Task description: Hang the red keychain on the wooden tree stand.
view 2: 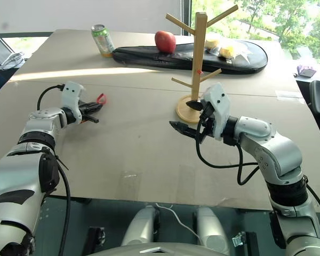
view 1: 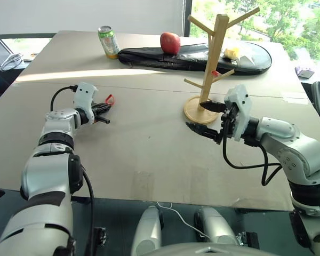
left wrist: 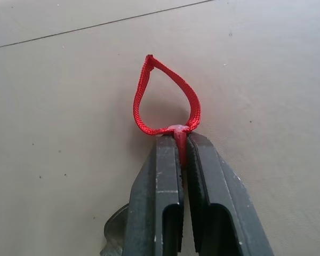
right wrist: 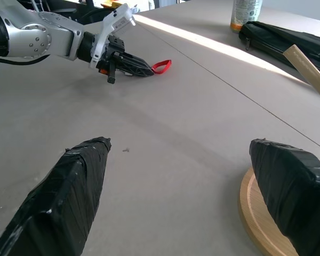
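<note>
Left eye view takes in the wide beige desk (view 1: 149, 144), its flat top running back to the windows. Along its far edge lies a long black zipped bag (view 1: 197, 58), with a round red apple (view 1: 170, 42) resting on it and a green soda can (view 1: 108, 41) standing just beside its left end. Nearer, toward the right, stands the tall light-wood tree stand (view 1: 216, 58), its peg branches angled upward and its round disc base (view 1: 194, 113) flat on the desk. The right claw (view 1: 209, 118) hangs just in front of that base with its two black fingers spread wide and nothing between them; from the right wrist view one finger (right wrist: 290, 186) overlaps the rim of the disc, but it is well above it. Well apart, on the left side of the desk, the left claw (view 1: 102, 112) is pinched tight on the small red keychain (left wrist: 165, 104): the left wrist view shows its fingers (left wrist: 160, 186) clamped on the knot, the woven red loop standing free beyond the tips, low over the desk.
</note>
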